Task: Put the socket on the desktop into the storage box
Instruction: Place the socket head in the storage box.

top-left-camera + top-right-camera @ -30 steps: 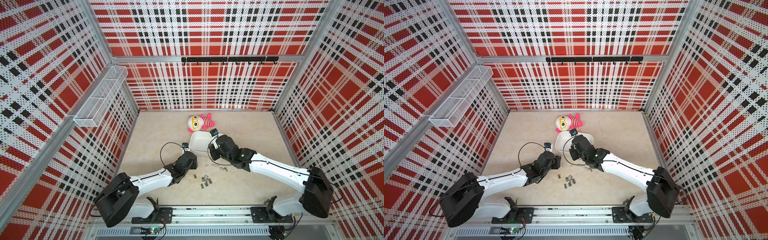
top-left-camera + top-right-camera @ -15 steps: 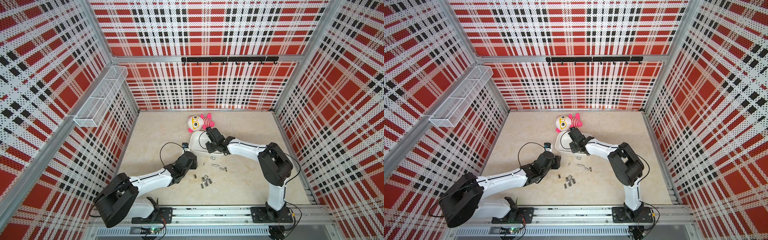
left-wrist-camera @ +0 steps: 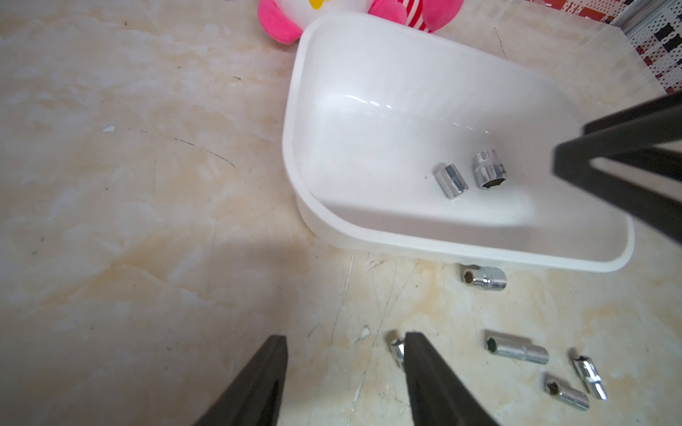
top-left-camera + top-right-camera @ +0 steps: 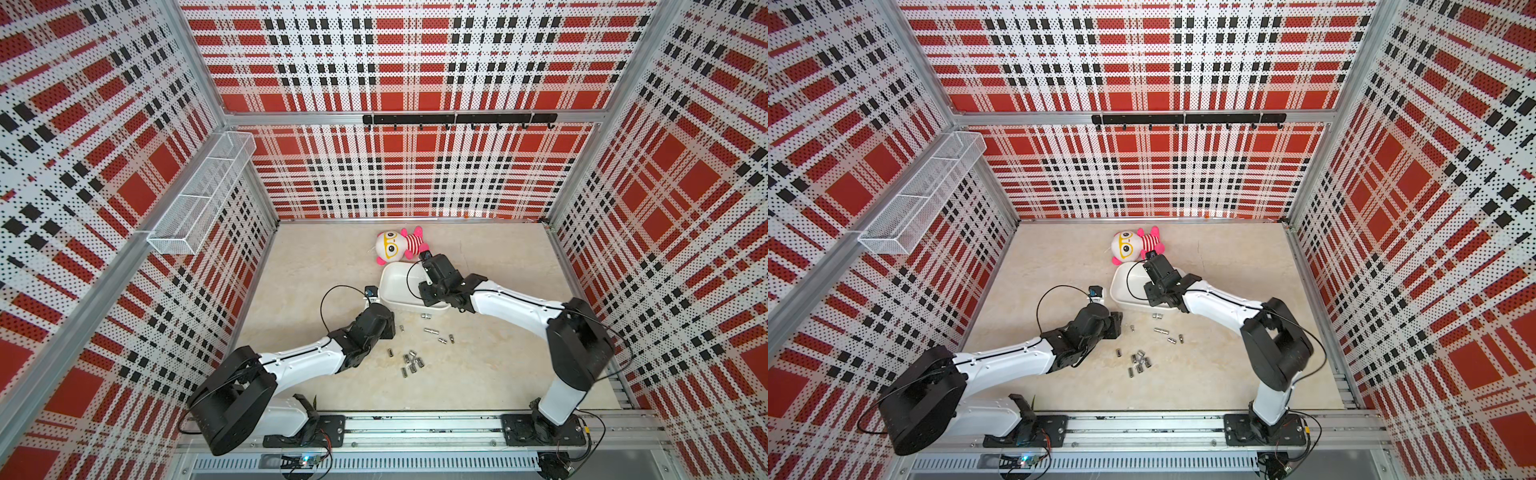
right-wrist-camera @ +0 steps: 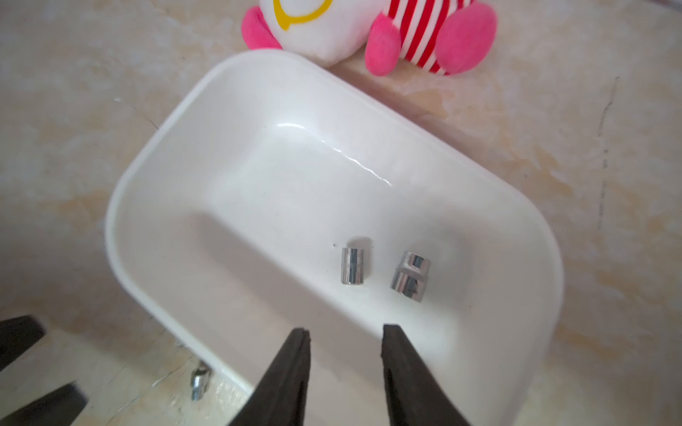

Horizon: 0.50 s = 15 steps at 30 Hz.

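The white storage box (image 4: pixel 395 286) lies on the beige desktop (image 4: pixel 478 257), and two short chrome sockets (image 5: pixel 352 271) (image 5: pixel 409 276) rest side by side on its floor. My right gripper (image 5: pixel 347 328) hangs open over the box's near end with nothing between its fingers. Low over the desktop, just in front of the box, my left gripper (image 3: pixel 345 336) is open and empty. A small socket (image 3: pixel 396 348) lies on the desktop near my left gripper. Several more sockets (image 4: pixel 411 363) are scattered on the desktop in both top views.
A pink and white plush doll (image 4: pixel 399 245) lies against the box's far side. A white wire basket (image 4: pixel 203 195) hangs on the left wall and a black hook rail (image 4: pixel 457 119) on the back wall. Aluminium rails edge the desktop.
My right gripper has moved from the box's front edge to over the storage box, and its jaws have parted. The left arm has stayed still.
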### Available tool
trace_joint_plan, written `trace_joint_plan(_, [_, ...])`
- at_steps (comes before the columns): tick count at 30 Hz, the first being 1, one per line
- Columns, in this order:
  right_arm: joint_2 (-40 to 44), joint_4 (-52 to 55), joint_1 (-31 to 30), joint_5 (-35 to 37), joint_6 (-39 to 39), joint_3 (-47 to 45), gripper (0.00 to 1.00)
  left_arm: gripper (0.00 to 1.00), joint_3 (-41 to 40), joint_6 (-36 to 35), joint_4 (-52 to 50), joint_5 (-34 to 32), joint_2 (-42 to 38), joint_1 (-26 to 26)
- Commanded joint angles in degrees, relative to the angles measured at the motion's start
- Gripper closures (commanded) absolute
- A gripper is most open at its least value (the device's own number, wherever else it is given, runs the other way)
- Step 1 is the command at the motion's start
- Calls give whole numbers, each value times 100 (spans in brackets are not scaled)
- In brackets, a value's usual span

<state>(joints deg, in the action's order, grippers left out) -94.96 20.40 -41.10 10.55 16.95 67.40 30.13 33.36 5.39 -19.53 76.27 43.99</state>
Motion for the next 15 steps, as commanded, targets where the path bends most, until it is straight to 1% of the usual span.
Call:
trace_joint_plan(1, [1046, 6, 20, 93, 9, -685, 62, 44, -12, -33, 138, -33, 41, 57])
trace_joint_plan(2, [1461, -72, 18, 44, 134, -1084, 62, 44, -13, -40, 127, -51, 29, 66])
trace_joint_plan(5, [2271, -348, -7, -370, 394, -2014, 62, 44, -16, -30, 134, -115, 23, 75])
trace_joint_plan(9, [3137, -533, -14, -344, 688, -2993, 63, 44, -16, -40, 120, -139, 37, 66])
trace_joint_plan(12, [3532, -742, -29, -273, 851, -3532, 63, 44, -5, -34, 112, -165, 37, 67])
trace_joint_plan(15, [3556, -993, -21, -253, 879, -3882, 63, 44, -11, -31, 120, -208, 63, 75])
